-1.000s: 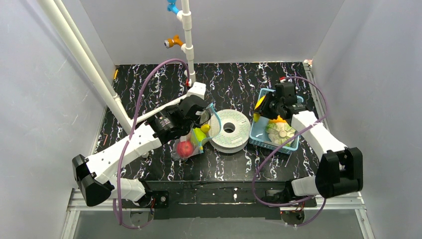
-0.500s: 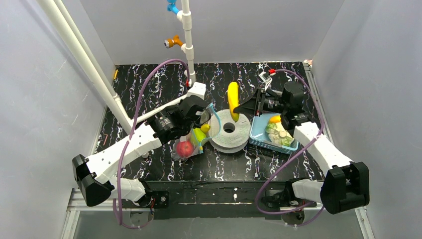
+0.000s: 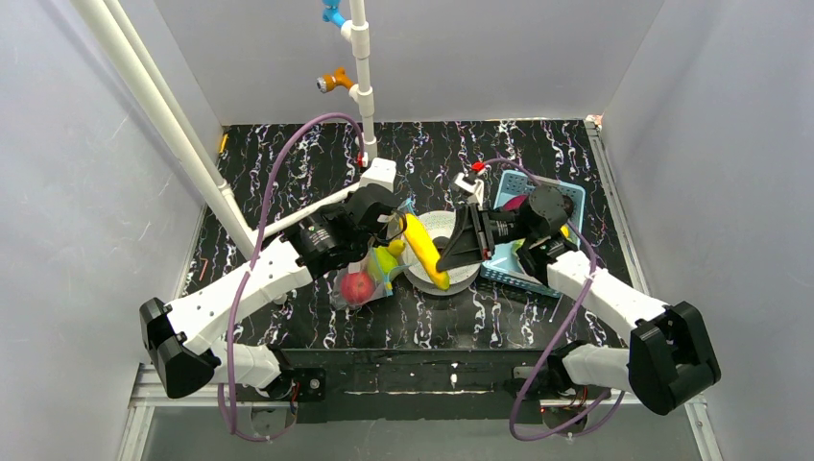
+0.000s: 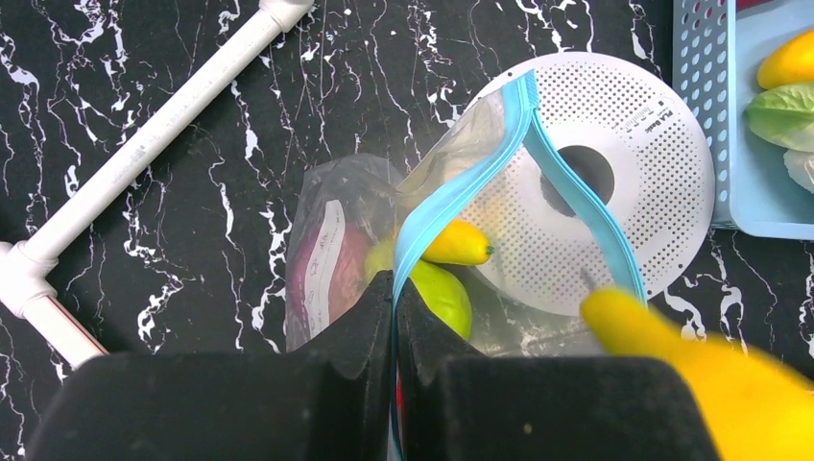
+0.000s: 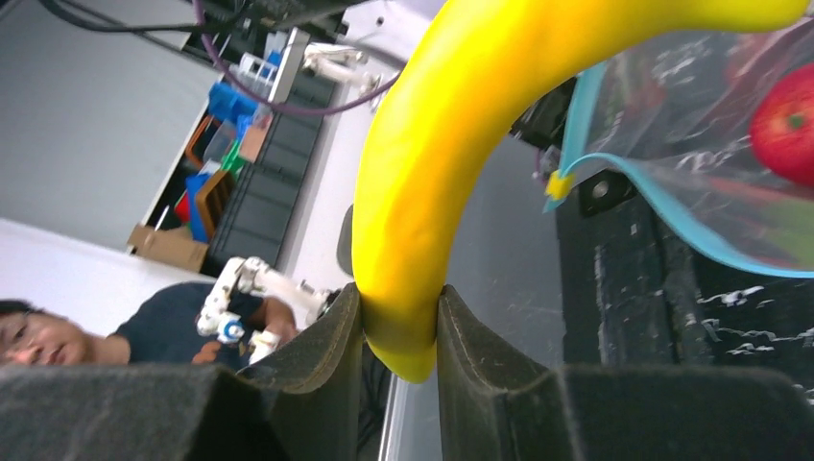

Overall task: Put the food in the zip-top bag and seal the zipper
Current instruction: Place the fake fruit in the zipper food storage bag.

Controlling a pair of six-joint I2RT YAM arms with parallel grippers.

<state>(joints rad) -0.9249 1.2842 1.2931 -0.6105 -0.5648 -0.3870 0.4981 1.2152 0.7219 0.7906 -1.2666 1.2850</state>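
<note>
The clear zip-top bag (image 3: 370, 274) lies left of centre, its mouth held up. My left gripper (image 4: 395, 288) is shut on the teal zipper (image 4: 523, 125) at one side of the mouth. Inside the bag show a red apple (image 3: 357, 286), a green pear (image 4: 437, 293) and a small yellow-orange piece (image 4: 459, 243). My right gripper (image 5: 400, 327) is shut on one end of the yellow banana (image 5: 451, 144). The banana (image 3: 422, 252) slants over the white disc, its far end at the bag's open mouth. It appears blurred at the lower right in the left wrist view, banana (image 4: 701, 375).
A white perforated disc (image 3: 451, 252) lies under the bag's mouth. The light-blue mesh basket (image 3: 501, 261) stands to its right, with a yellow piece (image 4: 787, 62) and a leafy green piece (image 4: 782, 110) inside. A white pipe frame (image 3: 363, 77) rises at the back.
My right gripper lifted the banana out of the basket and carried it left across the disc to the bag's mouth. The left gripper and bag stayed put.
</note>
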